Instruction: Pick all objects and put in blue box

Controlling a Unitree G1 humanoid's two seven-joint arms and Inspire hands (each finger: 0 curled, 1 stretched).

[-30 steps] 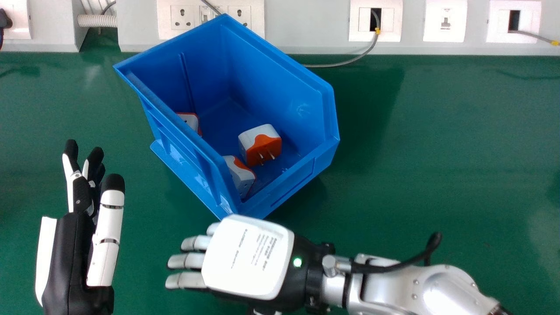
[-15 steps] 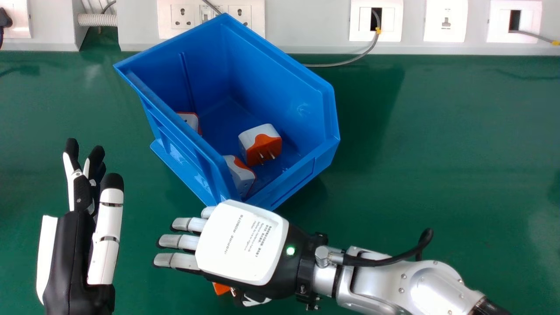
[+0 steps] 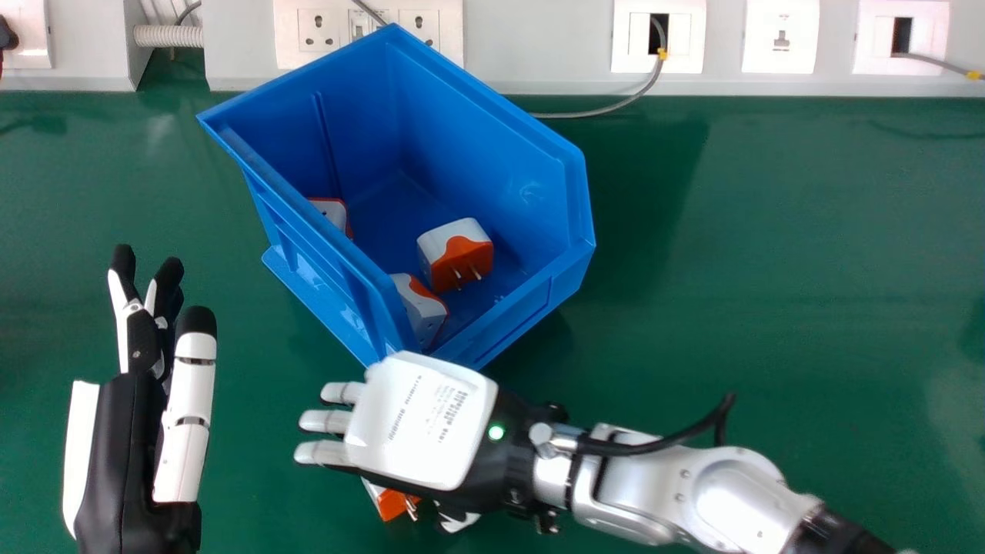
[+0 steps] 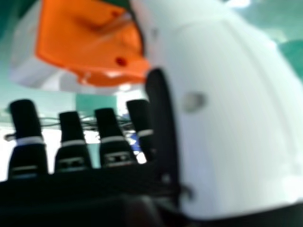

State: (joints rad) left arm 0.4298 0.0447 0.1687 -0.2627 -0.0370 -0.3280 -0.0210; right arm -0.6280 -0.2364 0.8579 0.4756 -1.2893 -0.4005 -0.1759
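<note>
Open right hand (image 3: 423,423) over an adapter (image 3: 392,504), just beside the blue box (image 3: 492,115)
Box near the worktop's (image 3: 769,269) back edge, three adapters (image 3: 455,250) inside; left hand (image 3: 185,415) open

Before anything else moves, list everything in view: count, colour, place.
Blue box: one, blue, on the table
Boxed adapters: three, white and orange, inside the box
Other adapter: one, white and orange, partly beneath the right hand
Table: one, green, under the box
Wall plates: five, white, along the back
Left hand: one, black and white, left of the box
Right hand: one, black and white, in front of the box
</note>
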